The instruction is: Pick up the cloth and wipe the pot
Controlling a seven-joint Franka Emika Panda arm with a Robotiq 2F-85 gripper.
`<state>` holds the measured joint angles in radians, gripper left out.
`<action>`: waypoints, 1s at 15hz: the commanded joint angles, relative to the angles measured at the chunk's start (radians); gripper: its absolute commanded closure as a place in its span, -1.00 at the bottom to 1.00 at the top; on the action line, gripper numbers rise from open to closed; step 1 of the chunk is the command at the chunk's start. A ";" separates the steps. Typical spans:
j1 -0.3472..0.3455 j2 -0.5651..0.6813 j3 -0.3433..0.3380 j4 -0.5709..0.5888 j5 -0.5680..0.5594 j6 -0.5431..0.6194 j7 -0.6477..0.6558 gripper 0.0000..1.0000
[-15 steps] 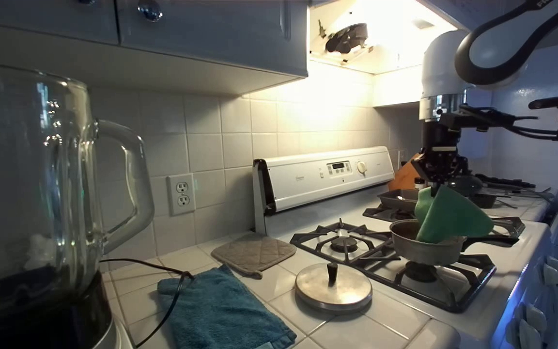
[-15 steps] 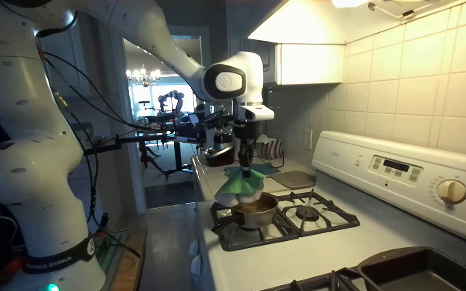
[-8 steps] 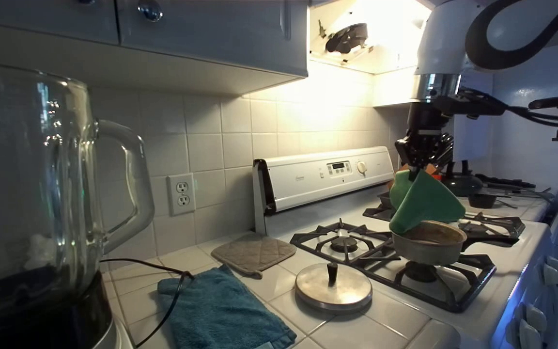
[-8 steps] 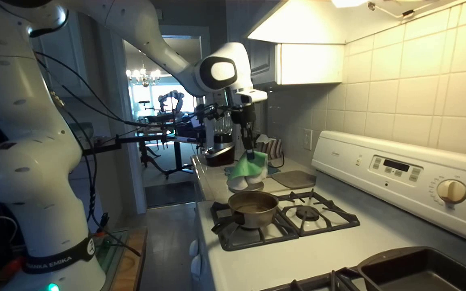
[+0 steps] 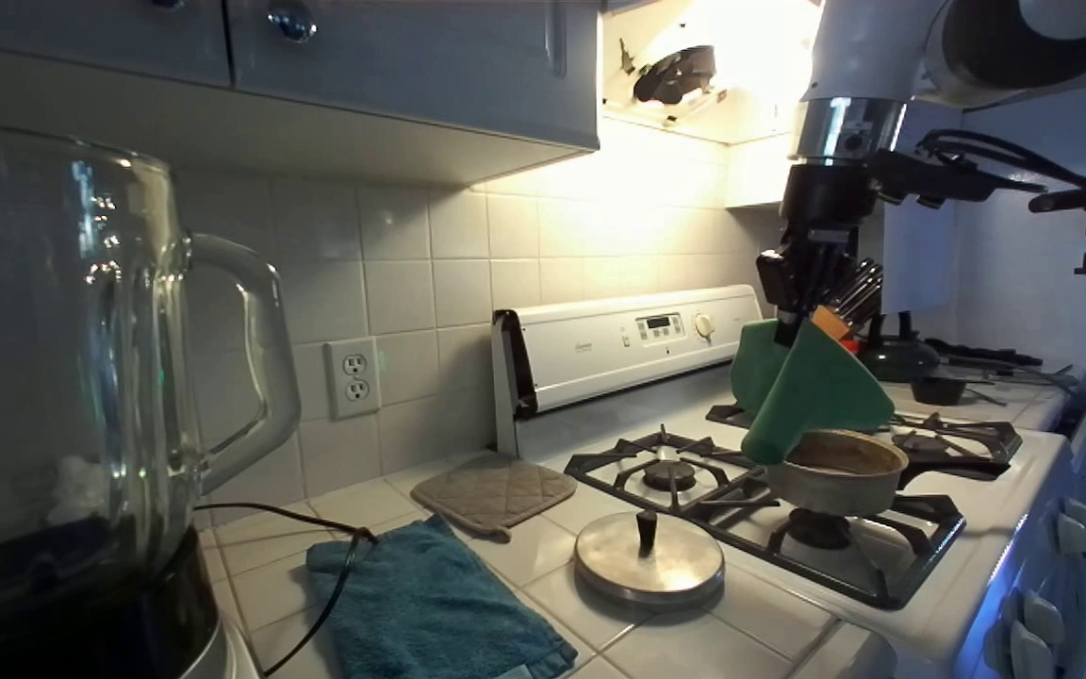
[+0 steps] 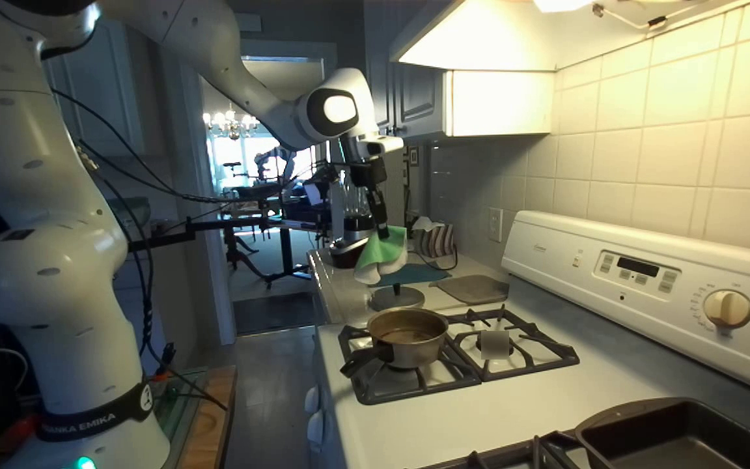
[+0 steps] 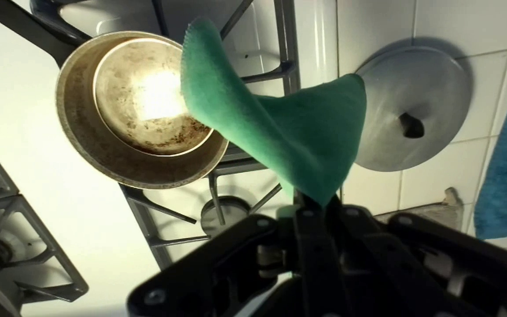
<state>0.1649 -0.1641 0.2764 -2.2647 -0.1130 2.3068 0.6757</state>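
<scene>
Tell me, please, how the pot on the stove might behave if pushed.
The pot looks thin-walled, so it may be light for its size. Standing level on the grate, it would probably slide rather than roll. Its handle sticks out to one side, so an off-centre push could swing it around.

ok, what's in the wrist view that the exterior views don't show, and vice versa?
Wrist only: bright glare and dark stains on the floor of the pot.
Exterior only, in both exterior views: the blender, the stove's control panel and the wall outlet.
Shared: the pot, the end effector shut on the green cloth, the silvery lid, the teal cloth and the quilted potholder.
</scene>
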 commanded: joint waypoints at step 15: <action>0.167 0.350 0.074 0.300 0.111 -0.054 -0.509 0.98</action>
<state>0.3095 0.1032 0.3406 -2.0583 -0.0565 2.3006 0.2745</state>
